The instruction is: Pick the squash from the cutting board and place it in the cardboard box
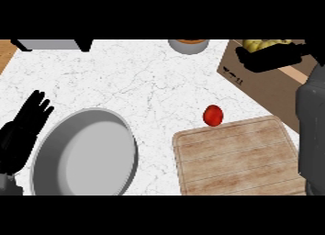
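Note:
The yellow squash (266, 44) is at the top right, over the open cardboard box (260, 87), and only its upper part shows. My right hand (270, 58) is curled round it from below, with the grey forearm (317, 124) running down the right edge. The wooden cutting board (236, 158) lies at the lower right with nothing on it. My left hand (23, 124) rests open at the left edge, fingers pointing up.
A red tomato (213, 115) sits on the counter just beyond the board's far edge. A large grey pan (84, 153) lies at the lower left beside my left hand. A bowl (189, 45) and a grey appliance (53, 44) stand along the far edge.

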### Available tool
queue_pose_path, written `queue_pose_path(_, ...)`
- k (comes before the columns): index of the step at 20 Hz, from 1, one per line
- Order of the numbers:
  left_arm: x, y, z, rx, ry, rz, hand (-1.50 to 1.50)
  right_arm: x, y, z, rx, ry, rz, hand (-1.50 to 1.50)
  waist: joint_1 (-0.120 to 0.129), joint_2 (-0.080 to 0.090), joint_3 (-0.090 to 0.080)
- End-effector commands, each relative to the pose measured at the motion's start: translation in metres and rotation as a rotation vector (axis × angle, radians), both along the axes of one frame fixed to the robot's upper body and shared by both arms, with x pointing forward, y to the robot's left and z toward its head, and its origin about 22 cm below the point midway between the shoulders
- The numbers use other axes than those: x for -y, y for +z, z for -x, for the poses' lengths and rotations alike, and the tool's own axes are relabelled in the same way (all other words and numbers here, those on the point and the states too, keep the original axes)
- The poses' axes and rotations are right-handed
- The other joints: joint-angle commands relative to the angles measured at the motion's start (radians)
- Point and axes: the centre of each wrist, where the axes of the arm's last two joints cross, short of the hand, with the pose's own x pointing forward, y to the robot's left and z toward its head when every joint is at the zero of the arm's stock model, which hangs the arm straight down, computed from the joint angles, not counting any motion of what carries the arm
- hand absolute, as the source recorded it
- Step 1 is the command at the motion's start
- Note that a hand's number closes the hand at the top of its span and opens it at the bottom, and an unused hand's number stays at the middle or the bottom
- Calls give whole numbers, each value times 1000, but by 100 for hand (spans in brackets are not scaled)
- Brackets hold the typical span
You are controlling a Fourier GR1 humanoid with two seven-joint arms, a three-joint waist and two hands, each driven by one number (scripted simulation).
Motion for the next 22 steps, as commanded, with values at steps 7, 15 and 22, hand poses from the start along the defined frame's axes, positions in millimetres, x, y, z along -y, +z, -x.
queue_pose_path(7,-3,1,11,-3,-13,6,0,47,-40,-41,20,-8,29,150,7,2,0)
queue_pose_path(15,-6,0,-6,-1,-3,3,0,73,-79,-81,-45,0,31,150,10,5,0)
queue_pose_path(22,5,20,-6,19,-15,-6,0,102,-112,-93,-279,5,-80,150,16,4,1)
